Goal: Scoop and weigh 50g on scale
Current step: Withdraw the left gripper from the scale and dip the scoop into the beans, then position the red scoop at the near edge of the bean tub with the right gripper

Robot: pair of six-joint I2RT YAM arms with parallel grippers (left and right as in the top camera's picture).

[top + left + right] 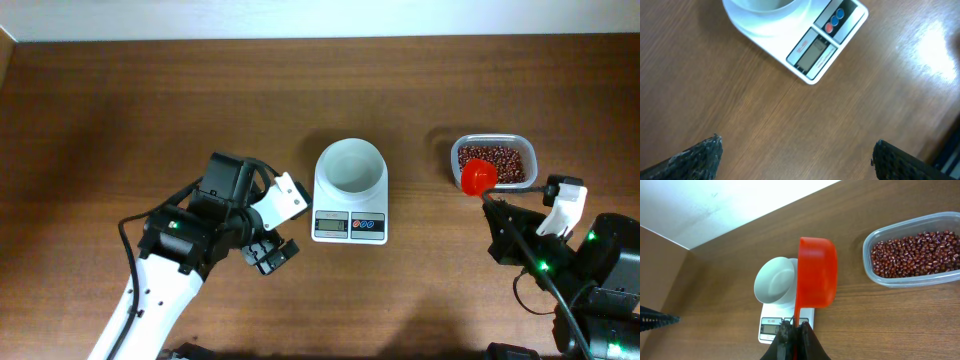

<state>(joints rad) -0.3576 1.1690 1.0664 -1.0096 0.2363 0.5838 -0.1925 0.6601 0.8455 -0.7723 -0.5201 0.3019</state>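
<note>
The white scale point(349, 222) stands mid-table with its round white bowl point(349, 165) on top; the bowl looks empty. Dark red-brown beans point(492, 161) fill a clear tub point(530, 158) to the right. My right gripper point(491, 207) is shut on the handle of a red scoop point(478, 177), whose cup hangs at the tub's near-left edge. In the right wrist view the scoop point(817, 272) shows its outer side and its inside is hidden. Left of the scale, my left gripper point(271, 254) is open over bare table, its fingertips point(700, 157) wide apart with nothing between them.
The table is brown wood, with a white wall point(715, 205) along its far edge. The left arm's white link point(150, 310) runs toward the front left. The right arm's black body point(600, 270) fills the front right corner.
</note>
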